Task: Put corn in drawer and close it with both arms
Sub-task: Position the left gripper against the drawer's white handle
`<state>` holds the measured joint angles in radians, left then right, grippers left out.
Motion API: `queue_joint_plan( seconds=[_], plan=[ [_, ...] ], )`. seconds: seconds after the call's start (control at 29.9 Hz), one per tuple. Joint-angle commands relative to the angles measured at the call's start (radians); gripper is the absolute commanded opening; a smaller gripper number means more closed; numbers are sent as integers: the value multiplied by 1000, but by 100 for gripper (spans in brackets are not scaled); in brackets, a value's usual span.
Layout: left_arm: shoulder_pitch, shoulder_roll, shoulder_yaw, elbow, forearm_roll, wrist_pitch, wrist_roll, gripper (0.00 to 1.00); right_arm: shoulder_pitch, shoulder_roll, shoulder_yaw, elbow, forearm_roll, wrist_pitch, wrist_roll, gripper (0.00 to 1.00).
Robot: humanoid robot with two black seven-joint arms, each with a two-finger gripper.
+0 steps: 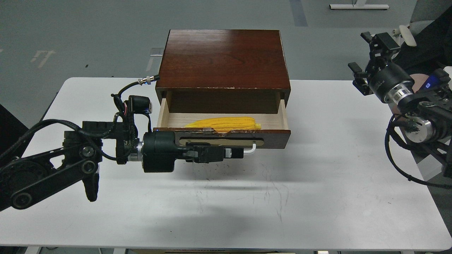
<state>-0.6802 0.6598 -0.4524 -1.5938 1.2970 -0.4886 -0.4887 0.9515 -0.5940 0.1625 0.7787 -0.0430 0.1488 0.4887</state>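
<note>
One cabinet (223, 58), reddish-brown and box-shaped, is seen on the white table (317, 183), at about 12 o'clock from the table's centre. One drawer (275, 135) is held in it, pulled out toward the viewer, with its pale wood floor exposed. One corn (223, 123) is counted: the yellow cob lies lengthwise inside the drawer, just behind the dark front panel, its pointed end turned toward 9 o'clock. One white bar handle (250, 149) on a tan plate is carried by the drawer front.

Two arms are counted. The left gripper (231, 153) is stretched horizontally along the drawer front, toward 3 o'clock, over the handle plate; whether its fingers are pressed together or pinching the handle cannot be told, since they are seen as one dark mass. The right gripper (359, 56) is raised at about 2 o'clock, well apart from the cabinet and near the table's far right corner, with its two fingers spread and nothing between them.
</note>
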Motion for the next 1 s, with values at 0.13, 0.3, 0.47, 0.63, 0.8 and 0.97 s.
queue_joint_plan(
  seconds=[0.13, 0.3, 0.47, 0.63, 0.8, 0.97],
  plan=[
    [76, -5, 1, 25, 125, 41, 65, 0, -17, -3, -1, -1, -1, 0, 0, 99],
    [90, -8, 1, 75, 219, 107, 71, 0, -22, -3, -1, -1, -1, 0, 0, 99],
    [108, -9, 0, 89, 211, 107, 78, 0, -30, -3, -1, -1, -3, 0, 0, 99],
    [128, -23, 0, 90, 171, 105, 78, 0, -31, -6, -1, -1, -3, 0, 0, 99],
    [133, -29, -3, 110, 162, 105, 78, 0, -31, -6, -1, -1, -3, 0, 0, 99],
    [128, -40, -17, 141, 153, 91, 76, 0, -33, -7, -1, -1, -3, 0, 0, 99]
  ],
)
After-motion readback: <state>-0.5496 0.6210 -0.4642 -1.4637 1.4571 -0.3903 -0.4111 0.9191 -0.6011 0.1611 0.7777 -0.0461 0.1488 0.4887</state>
